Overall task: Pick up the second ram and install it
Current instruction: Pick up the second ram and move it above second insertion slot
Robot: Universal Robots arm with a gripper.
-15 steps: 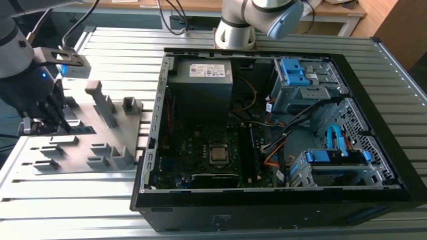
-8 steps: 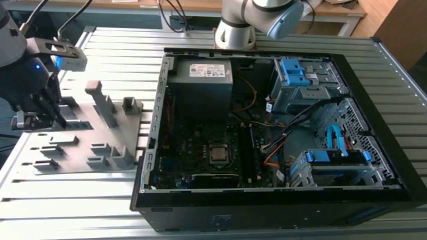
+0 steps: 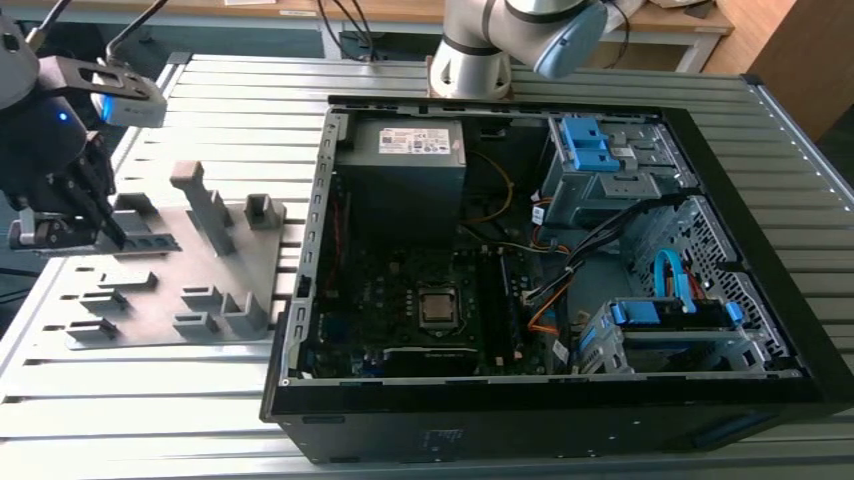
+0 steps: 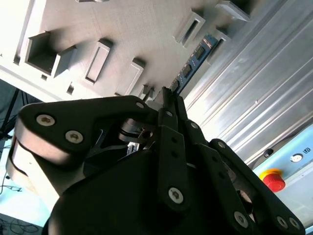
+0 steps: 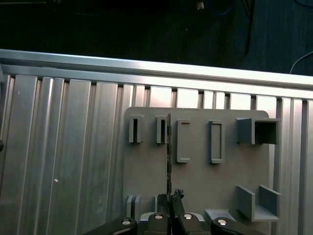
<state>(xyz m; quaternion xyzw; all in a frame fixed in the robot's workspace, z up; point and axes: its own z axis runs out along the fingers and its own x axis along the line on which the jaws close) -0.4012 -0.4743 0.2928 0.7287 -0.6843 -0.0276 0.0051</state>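
The second ram is a thin dark stick with black chips, held in the air above the far-left part of the grey plastic holder in the exterior view. In both wrist views it runs straight out from my fingertips, edge-on over the holder as the ram in the first and lengthwise as the ram in the second. My gripper has its fingers pressed together on the stick's middle; the same grip appears at the gripper and gripper. The stick no longer rests in its slot.
An open computer case lies at the exterior view's right, with the motherboard, CPU socket and dark memory slots inside. Blue cables and drive cages fill its right side. The holder's upright ribs stand near the gripper on the slatted metal table.
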